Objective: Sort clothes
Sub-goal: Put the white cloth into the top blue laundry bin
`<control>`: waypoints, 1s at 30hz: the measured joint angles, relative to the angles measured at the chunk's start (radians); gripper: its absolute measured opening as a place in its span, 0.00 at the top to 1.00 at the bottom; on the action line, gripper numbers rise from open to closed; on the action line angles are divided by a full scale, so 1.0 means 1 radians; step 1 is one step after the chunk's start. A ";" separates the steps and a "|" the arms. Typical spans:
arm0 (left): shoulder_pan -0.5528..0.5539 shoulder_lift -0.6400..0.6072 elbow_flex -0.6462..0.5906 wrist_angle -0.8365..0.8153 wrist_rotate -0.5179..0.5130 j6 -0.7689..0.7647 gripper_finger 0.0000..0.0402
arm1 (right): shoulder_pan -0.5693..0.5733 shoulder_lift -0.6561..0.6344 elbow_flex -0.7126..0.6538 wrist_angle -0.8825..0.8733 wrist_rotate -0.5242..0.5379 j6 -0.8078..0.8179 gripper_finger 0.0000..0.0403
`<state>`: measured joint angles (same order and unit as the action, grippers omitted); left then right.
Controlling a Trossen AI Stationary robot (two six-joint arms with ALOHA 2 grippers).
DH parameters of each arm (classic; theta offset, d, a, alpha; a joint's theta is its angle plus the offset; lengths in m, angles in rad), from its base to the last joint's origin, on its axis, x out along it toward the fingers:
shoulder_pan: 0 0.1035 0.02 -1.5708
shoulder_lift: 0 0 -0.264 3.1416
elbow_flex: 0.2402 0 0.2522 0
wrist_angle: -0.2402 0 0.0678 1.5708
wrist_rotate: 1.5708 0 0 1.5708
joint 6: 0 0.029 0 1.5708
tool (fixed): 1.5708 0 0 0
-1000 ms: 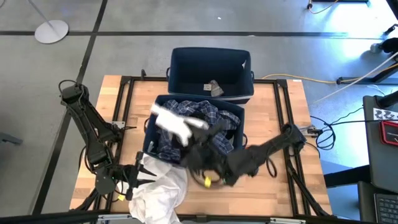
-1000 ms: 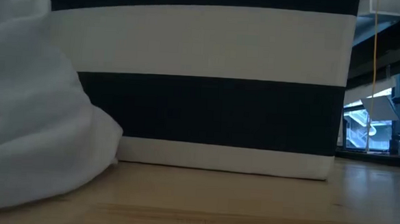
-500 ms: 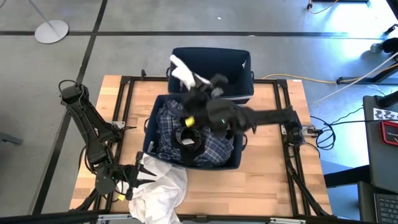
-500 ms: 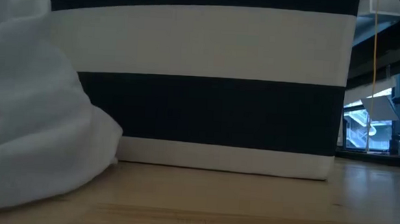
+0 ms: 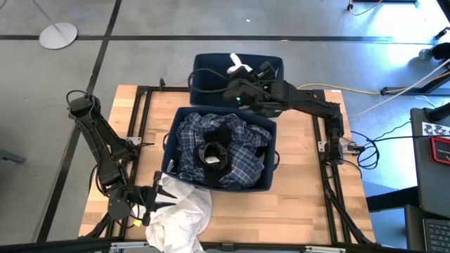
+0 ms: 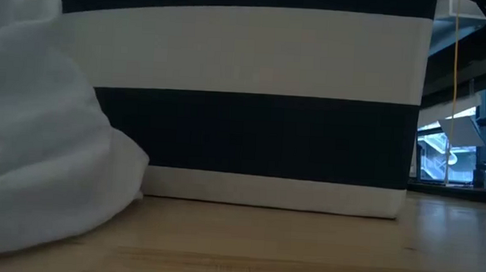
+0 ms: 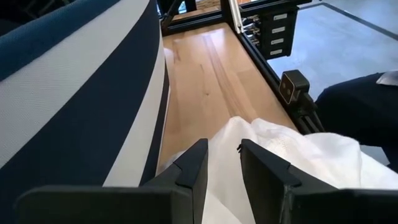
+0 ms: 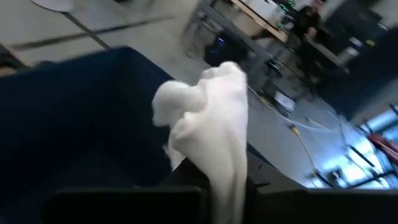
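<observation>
Clothes — three lots in view

A small white piece (image 5: pixel 238 65) hangs pinched over the far bin; plaid (image 5: pixel 242 165) and black (image 5: pixel 215 157) garments fill the near bin; a white heap (image 5: pixel 181 214) lies crumpled at the table's front edge.

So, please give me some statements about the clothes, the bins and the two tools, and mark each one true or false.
1. The right tool holds a small white garment over the far bin. True.
2. The near bin is empty. False: a plaid garment and a black garment lie in it.
3. The left tool is closed on the large white garment. True.
4. The large white garment lies in the far bin. False: it lies on the table.
</observation>
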<state>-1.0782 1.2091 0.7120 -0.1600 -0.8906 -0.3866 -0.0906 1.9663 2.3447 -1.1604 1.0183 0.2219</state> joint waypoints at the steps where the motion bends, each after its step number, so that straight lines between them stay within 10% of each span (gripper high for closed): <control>1: 0.000 0.000 0.000 -0.004 0.000 0.000 0.79 | -0.007 0.000 0.000 -0.028 0.016 0.027 0.92; 19: 0.000 0.000 0.000 -0.012 -0.002 -0.026 0.79 | -0.106 0.000 -0.204 -0.124 -0.047 0.376 0.91; 30: 0.000 0.000 0.000 -0.013 -0.002 -0.026 0.79 | -0.120 0.000 -0.213 -0.124 -0.122 0.452 0.56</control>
<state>-1.0782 1.2091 0.7120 -0.1726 -0.8925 -0.4126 -0.2104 1.9663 2.1315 -1.2840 0.8966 0.6743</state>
